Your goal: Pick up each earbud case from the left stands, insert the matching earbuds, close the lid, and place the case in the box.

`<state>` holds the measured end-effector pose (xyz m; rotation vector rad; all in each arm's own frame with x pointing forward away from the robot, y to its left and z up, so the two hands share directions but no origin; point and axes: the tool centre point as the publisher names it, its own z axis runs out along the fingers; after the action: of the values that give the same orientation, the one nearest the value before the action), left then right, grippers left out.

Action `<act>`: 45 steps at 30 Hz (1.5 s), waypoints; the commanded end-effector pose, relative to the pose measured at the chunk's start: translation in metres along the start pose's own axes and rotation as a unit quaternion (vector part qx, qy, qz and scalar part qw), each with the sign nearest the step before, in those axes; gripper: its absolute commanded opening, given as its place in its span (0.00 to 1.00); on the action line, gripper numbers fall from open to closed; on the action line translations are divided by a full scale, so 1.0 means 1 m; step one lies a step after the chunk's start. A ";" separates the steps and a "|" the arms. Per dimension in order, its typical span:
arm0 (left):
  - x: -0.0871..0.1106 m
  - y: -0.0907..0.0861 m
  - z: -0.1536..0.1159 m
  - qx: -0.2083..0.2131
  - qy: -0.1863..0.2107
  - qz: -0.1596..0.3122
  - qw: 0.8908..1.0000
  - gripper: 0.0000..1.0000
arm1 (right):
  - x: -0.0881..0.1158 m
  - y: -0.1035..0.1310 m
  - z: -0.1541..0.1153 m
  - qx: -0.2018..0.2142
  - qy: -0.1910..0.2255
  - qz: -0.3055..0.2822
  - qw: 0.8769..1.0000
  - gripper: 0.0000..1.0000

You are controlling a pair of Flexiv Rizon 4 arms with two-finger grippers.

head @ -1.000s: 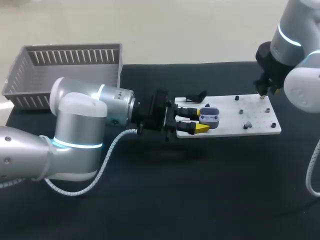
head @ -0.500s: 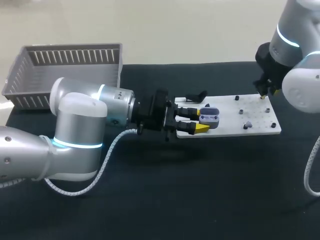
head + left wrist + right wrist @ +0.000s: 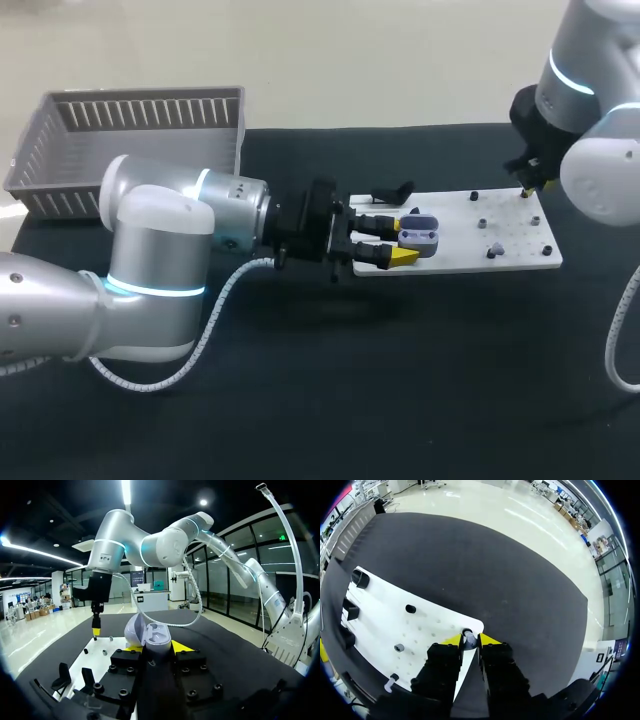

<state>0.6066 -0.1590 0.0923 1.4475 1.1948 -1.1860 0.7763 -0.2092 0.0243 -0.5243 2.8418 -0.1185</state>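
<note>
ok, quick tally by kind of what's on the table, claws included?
claws: 2 (left claw, right claw)
earbud case: 1
earbud between the right claw's tips: 1
basket: 1
white board: 1
Total: 6; small pieces on the board are too small to sort and are not counted.

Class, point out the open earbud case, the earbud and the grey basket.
earbud case (image 3: pixel 156 639), left wrist view, on its open base.
earbud (image 3: pixel 469 639), right wrist view, on its pale body.
grey basket (image 3: pixel 55 198), head view, on its near wall.
</note>
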 end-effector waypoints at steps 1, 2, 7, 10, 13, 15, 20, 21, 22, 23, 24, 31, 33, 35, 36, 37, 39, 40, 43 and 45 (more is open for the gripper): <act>0.001 -0.001 0.000 -0.002 -0.002 0.001 1.000 0.00 | 0.003 0.002 -0.008 0.003 -0.004 0.001 1.000 0.00; 0.001 -0.001 0.000 -0.002 -0.002 0.001 1.000 0.00 | 0.004 0.002 -0.011 0.006 -0.006 0.001 1.000 0.00; 0.001 -0.001 0.000 -0.002 -0.002 0.001 1.000 0.00 | 0.011 0.006 -0.038 0.018 -0.012 0.017 1.000 0.00; 0.001 -0.001 0.000 -0.002 -0.002 0.001 1.000 0.00 | 0.017 0.010 -0.057 0.030 -0.009 0.030 0.999 0.00; 0.001 -0.001 0.000 -0.002 -0.002 0.001 1.000 0.00 | 0.024 0.014 -0.078 0.046 0.003 0.060 0.997 0.00; 0.001 -0.001 0.000 -0.002 -0.002 0.001 1.000 0.00 | 0.029 0.018 -0.091 0.047 0.011 0.079 0.996 0.00; 0.001 -0.001 0.000 -0.002 -0.002 0.001 1.000 0.00 | 0.041 0.034 -0.114 0.080 0.018 0.105 0.991 0.00; 0.001 -0.001 0.000 -0.002 -0.002 0.001 1.000 0.00 | 0.043 0.036 -0.117 0.085 0.017 0.110 0.990 0.00; 0.001 -0.001 0.000 -0.002 -0.002 0.001 1.000 0.00 | 0.046 0.040 -0.122 0.093 0.012 0.119 0.988 0.00; 0.001 -0.001 0.000 -0.002 -0.002 0.001 1.000 0.00 | 0.047 0.043 -0.124 0.102 0.009 0.124 0.987 0.00; 0.001 -0.001 0.000 -0.002 -0.002 0.001 1.000 0.00 | 0.049 0.046 -0.128 0.107 0.003 0.132 0.986 0.00; 0.001 -0.001 0.000 -0.002 -0.002 0.001 1.000 0.00 | 0.049 0.046 -0.128 0.107 0.003 0.132 0.986 0.00; 0.001 -0.001 0.000 -0.002 -0.002 0.001 1.000 0.00 | 0.049 0.046 -0.128 0.107 0.003 0.132 0.986 0.00; 0.001 -0.001 0.000 -0.002 -0.002 0.001 1.000 0.00 | 0.049 0.046 -0.128 0.107 0.003 0.132 0.986 0.00; 0.001 -0.001 0.000 -0.002 -0.002 0.001 1.000 0.00 | 0.049 0.046 -0.128 0.107 0.003 0.132 0.986 0.00; 0.001 -0.001 0.000 -0.002 -0.002 0.001 1.000 0.00 | 0.049 0.046 -0.128 0.107 0.003 0.132 0.986 0.00; 0.001 -0.001 0.000 -0.002 -0.002 0.001 1.000 0.00 | 0.049 0.046 -0.128 0.107 0.003 0.132 0.986 0.00; 0.001 -0.001 0.000 -0.002 -0.002 0.001 1.000 0.00 | 0.049 0.046 -0.128 0.107 0.003 0.132 0.986 0.00; 0.001 -0.001 0.000 -0.002 -0.002 0.001 1.000 0.00 | 0.049 0.046 -0.128 0.107 0.003 0.132 0.986 0.00; 0.001 -0.001 0.000 -0.002 -0.002 0.001 1.000 0.00 | 0.049 0.051 -0.132 0.097 0.004 0.146 0.984 0.00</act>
<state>0.6066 -0.1590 0.0923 1.4475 1.1949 -1.1859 0.6841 -0.1781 0.1310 -0.0974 2.8315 -0.3641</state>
